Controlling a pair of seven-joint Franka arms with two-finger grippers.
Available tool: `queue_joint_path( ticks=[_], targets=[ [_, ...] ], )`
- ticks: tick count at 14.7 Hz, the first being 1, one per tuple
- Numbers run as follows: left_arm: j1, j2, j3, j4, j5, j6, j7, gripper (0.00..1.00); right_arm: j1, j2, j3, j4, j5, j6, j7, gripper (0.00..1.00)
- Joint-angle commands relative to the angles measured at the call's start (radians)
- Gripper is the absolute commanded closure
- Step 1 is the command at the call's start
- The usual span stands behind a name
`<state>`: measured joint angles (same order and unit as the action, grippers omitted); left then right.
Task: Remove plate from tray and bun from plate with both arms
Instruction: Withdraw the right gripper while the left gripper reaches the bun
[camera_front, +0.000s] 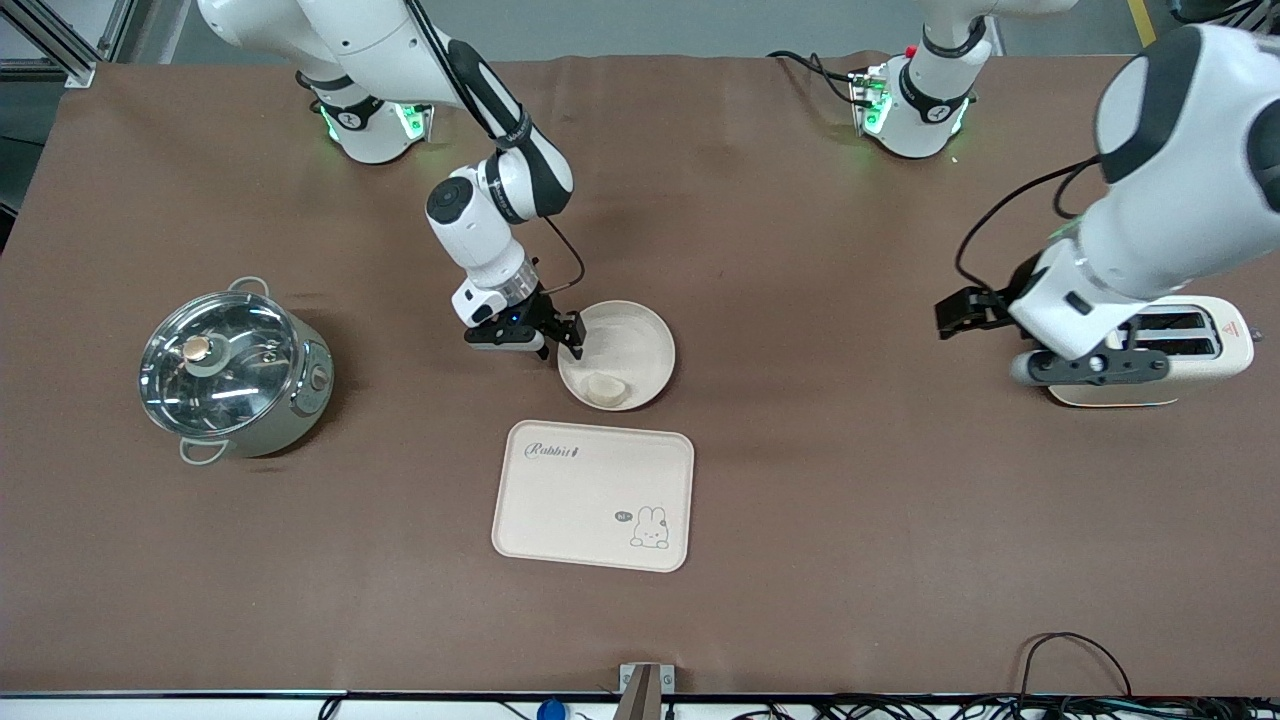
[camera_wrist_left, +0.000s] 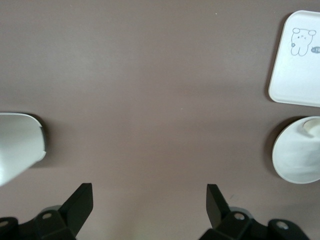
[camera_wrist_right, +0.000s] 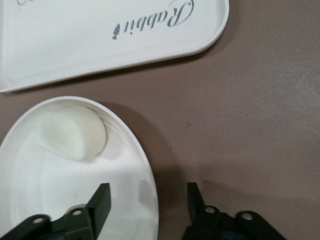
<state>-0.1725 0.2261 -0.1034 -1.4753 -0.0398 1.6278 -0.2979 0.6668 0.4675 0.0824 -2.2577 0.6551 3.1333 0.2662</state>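
Plate (camera_front: 640, 335) on bare table, just beside tray (camera_front: 593, 495) edge; bun (camera_front: 606, 388) inside, at the tray-side rim. Right gripper (camera_front: 562, 345) fingers parted, straddling plate rim, bun clear of them. Left gripper (camera_front: 950, 315) wide, empty, moving near toaster (camera_front: 1190, 350).

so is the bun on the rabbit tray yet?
No: the bun lies in the plate, which sits on the table beside the tray, farther from the front camera.

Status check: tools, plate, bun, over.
Right tool open astride plate rim. Left tool open, moving by toaster. Bun in plate. Nothing obstructing.
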Motion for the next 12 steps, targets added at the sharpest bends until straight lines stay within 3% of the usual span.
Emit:
queue_joint_path(
  ticks=[1,7,10,12],
  targets=[
    [-0.053,0.058,0.002,0.033,-0.009,0.029,-0.098,0.00,-0.073,-0.134,0.007,-0.028,0.026,-0.151,0.001,0.00],
    [-0.179,0.163,0.001,0.033,-0.011,0.187,-0.282,0.00,-0.248,-0.374,-0.010,-0.068,0.003,-0.419,-0.027,0.00],
    [-0.275,0.235,0.002,0.035,-0.008,0.268,-0.423,0.00,-0.412,-0.466,-0.012,-0.030,-0.191,-0.626,-0.076,0.00],
    [-0.343,0.294,0.007,0.035,-0.003,0.364,-0.556,0.00,-0.505,-0.495,-0.012,0.073,-0.337,-0.816,-0.078,0.00]
  ],
)
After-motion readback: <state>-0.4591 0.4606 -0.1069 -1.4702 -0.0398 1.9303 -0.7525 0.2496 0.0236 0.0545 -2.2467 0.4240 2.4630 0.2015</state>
